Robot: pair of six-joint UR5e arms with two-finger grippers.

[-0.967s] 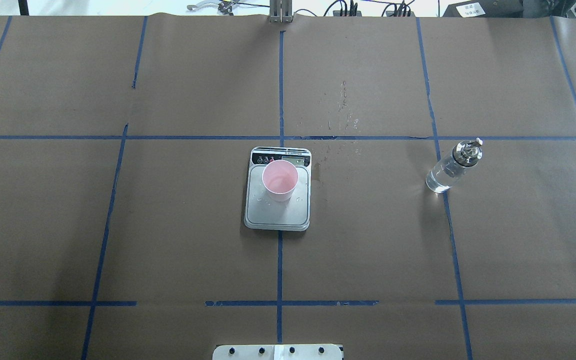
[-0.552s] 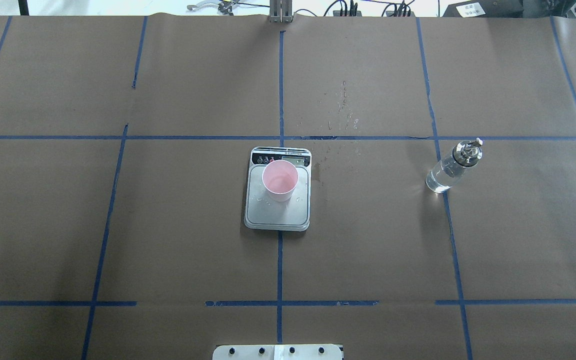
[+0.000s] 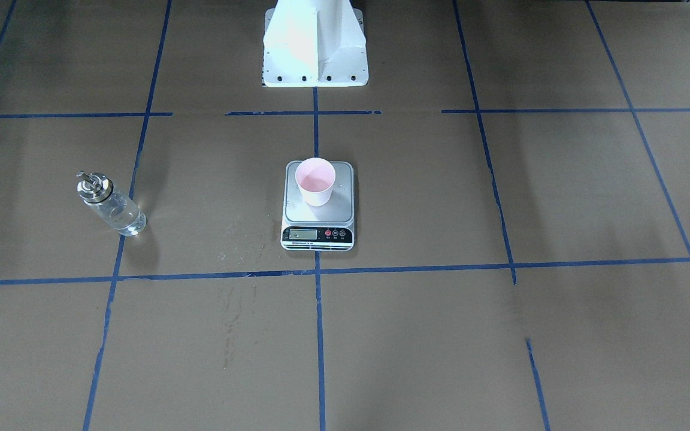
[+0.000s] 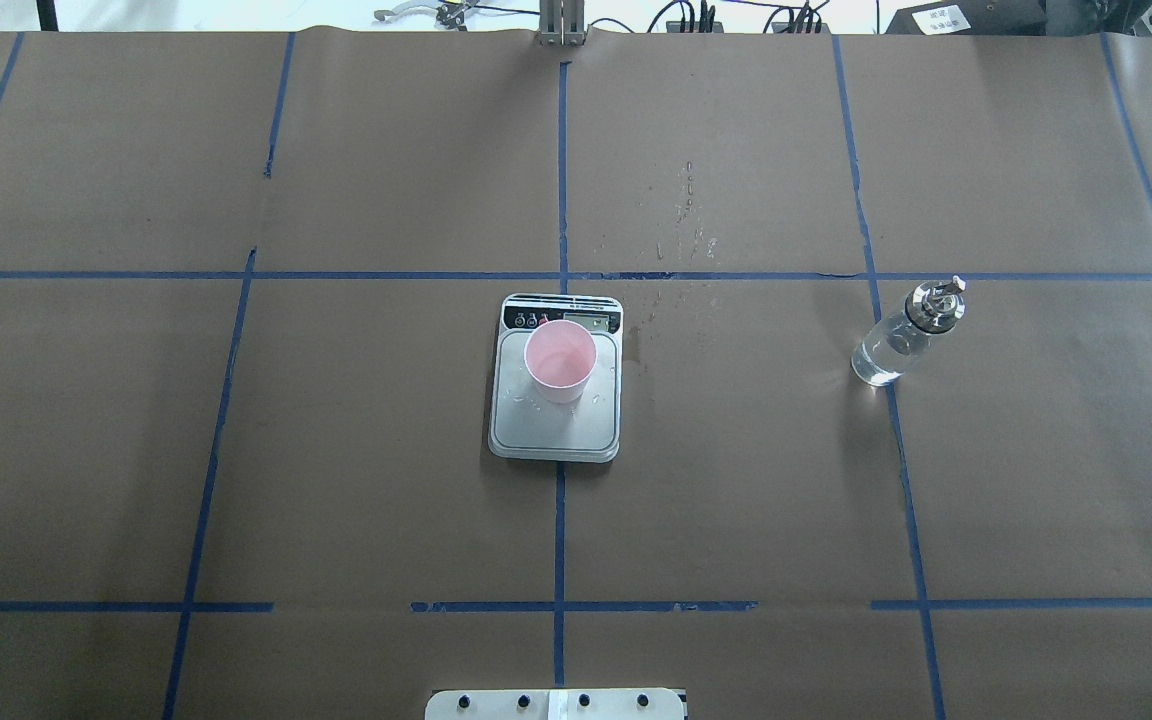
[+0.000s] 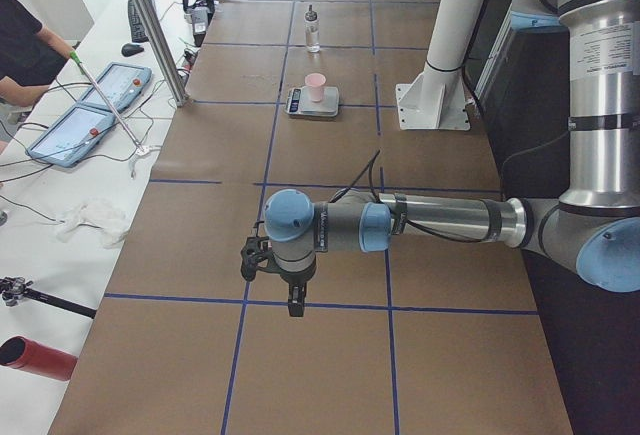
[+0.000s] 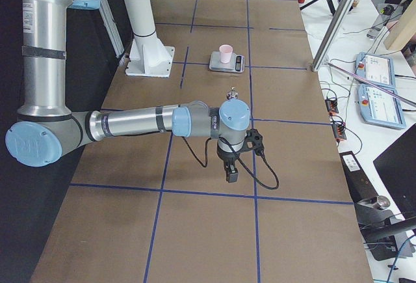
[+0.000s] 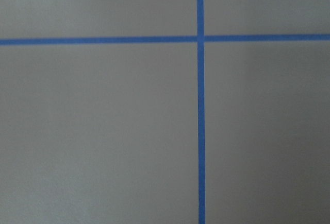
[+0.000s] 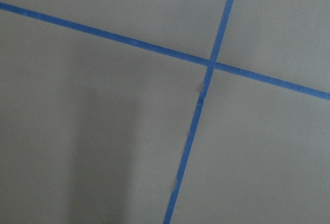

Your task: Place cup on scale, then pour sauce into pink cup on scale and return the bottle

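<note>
At the left gripper [image 5: 293, 302], well up over bare brown paper [image 5: 330, 375]: cannot tell if open or shut, with nothing seen in its grip. Same at the right gripper [image 6: 231, 171], pointed down near a blue tape cross [image 8: 211, 62]: cannot tell how wide, with nothing seen in it either. Far off from both, in the middle of the table: the cup [image 4: 560, 360], upright on the scale [image 4: 556, 432]. Out on the right gripper's side of the scale, well apart from it: the bottle [image 4: 902, 338], standing up, cap on, some clear sauce [image 4: 876, 366] inside, touched by nothing. Between scale and bottle: small wet drops [image 4: 682, 215] on the paper. Compared with a second ago: no change on the table, same cup spot, same bottle spot. Looks like the cup step is done and the bottle is back down. Cannot see if any sauce is in the cup.
</note>
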